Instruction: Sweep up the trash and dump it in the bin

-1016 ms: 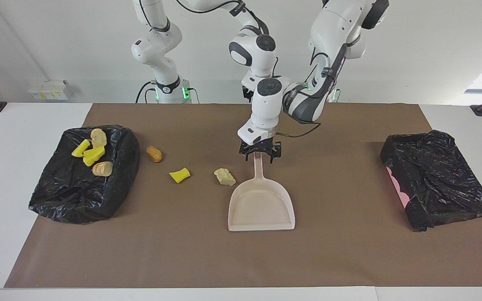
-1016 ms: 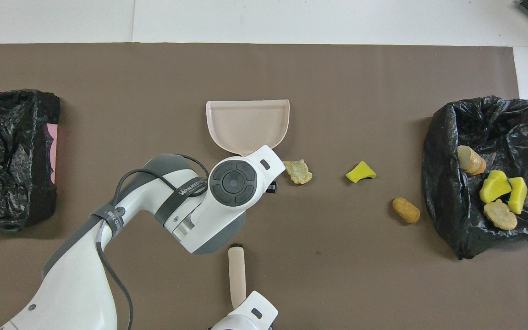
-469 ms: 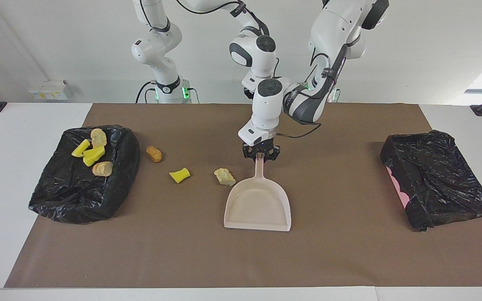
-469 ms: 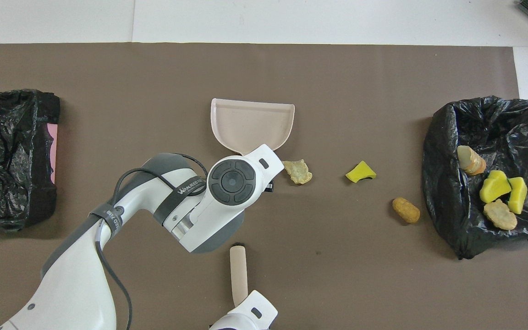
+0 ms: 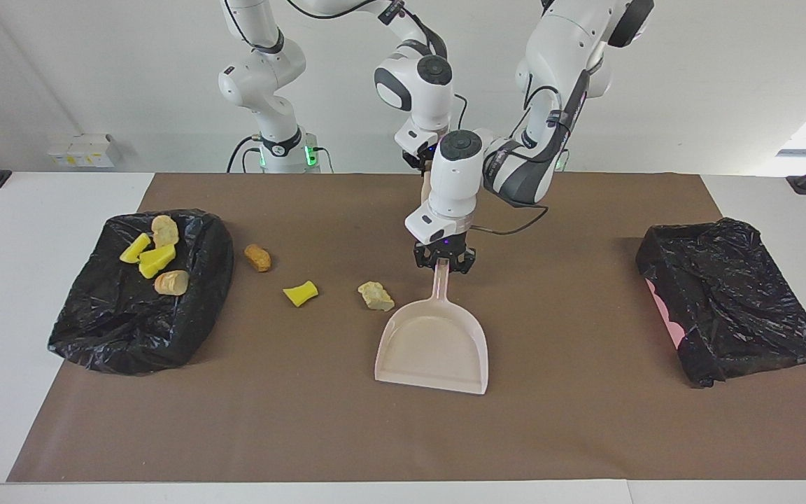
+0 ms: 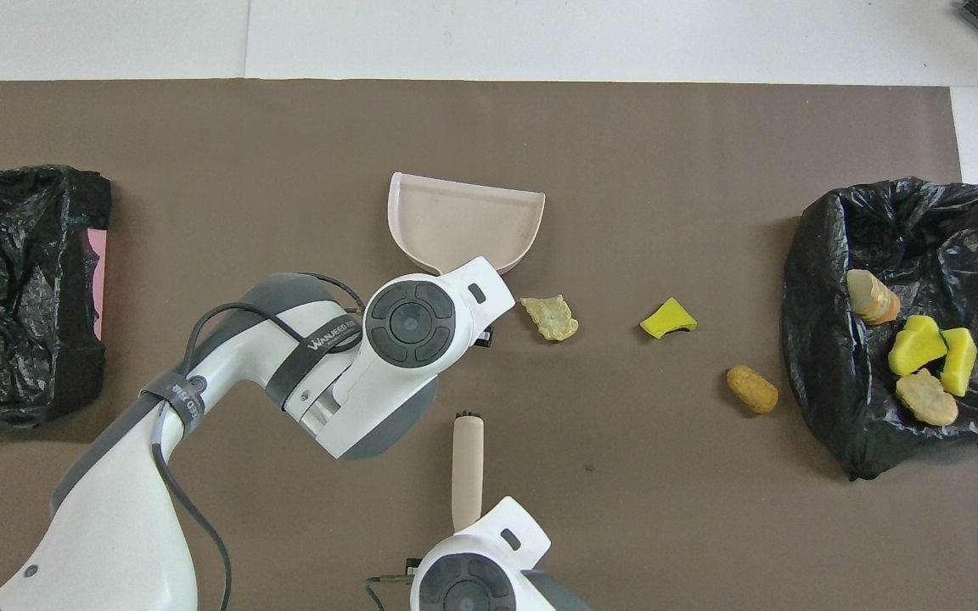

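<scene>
My left gripper (image 5: 443, 265) is shut on the handle of the beige dustpan (image 5: 432, 344), whose pan rests on the mat mid-table. My right gripper (image 6: 470, 533) is shut on the beige brush (image 6: 466, 462), held over the mat near the robots, bristle end pointing toward the dustpan. Three trash pieces lie on the mat: a pale chunk (image 5: 376, 295) beside the pan, then a yellow sponge piece (image 5: 301, 293) and an orange-brown nugget (image 5: 257, 257) toward the bin. The black-bagged bin (image 5: 116, 329) at the right arm's end holds several more pieces (image 5: 156, 256).
A second black-bagged container (image 5: 732, 308) with a pink edge sits at the left arm's end of the table. The brown mat (image 5: 585, 420) covers most of the table, with white tabletop around it.
Both grippers have closed, the left on the dustpan handle and the right on the brush. The dustpan shifted and turned slightly, and the brush came up and moved a little toward the dustpan.
</scene>
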`<state>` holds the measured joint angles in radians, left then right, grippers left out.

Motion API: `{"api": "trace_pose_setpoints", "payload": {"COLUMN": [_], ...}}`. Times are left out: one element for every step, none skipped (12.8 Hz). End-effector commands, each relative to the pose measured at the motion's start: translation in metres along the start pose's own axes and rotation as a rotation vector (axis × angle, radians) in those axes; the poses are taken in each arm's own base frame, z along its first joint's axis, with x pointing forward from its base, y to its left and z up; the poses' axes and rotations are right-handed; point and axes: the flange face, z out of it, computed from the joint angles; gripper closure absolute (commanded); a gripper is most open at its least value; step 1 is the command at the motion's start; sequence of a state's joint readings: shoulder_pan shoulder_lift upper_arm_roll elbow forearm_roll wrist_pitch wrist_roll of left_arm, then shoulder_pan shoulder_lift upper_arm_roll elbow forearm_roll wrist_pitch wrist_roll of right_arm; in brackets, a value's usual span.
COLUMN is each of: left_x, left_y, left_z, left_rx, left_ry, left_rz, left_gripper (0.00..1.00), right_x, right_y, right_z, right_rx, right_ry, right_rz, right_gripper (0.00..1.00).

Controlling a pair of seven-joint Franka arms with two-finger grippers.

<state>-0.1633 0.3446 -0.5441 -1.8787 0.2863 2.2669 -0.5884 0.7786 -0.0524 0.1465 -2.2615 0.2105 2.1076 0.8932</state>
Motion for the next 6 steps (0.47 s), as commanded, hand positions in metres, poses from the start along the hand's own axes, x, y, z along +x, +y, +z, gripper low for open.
{"api": "trace_pose_setpoints", "payload": {"left_x": [-0.009,-0.013,-0.017,-0.016,-0.015,-0.013], "left_y": [-0.004,-0.004,-0.004,-0.004,-0.003,-0.003], "left_z": [0.002,0.005,0.010,0.011,0.010,0.010], "left_rx": [0.025,0.029,0.030,0.025,0.021,0.014], "left_ry": [-0.005,-0.014,-0.021,-0.017,-0.010,-0.001], "left_rz": [0.040,0.071,0.094,0.102,0.105,0.103], "left_gripper": [0.66,0.66,0.64,0.58,0.51,0.39], "right_x": [0.032,0.049,0.066,0.085,0.102,0.118], "right_y": [0.041,0.056,0.071,0.088,0.105,0.122], "right_z": [-0.033,-0.036,-0.038,-0.040,-0.044,-0.049], "right_rx": [0.015,0.008,0.007,0.004,-0.007,-0.013], "right_ry": [-0.011,-0.016,-0.020,-0.012,0.004,0.018], "right_rz": [0.027,0.027,0.027,0.025,0.013,0.003], "right_gripper": [1.00,1.00,1.00,1.00,1.00,1.00]}}
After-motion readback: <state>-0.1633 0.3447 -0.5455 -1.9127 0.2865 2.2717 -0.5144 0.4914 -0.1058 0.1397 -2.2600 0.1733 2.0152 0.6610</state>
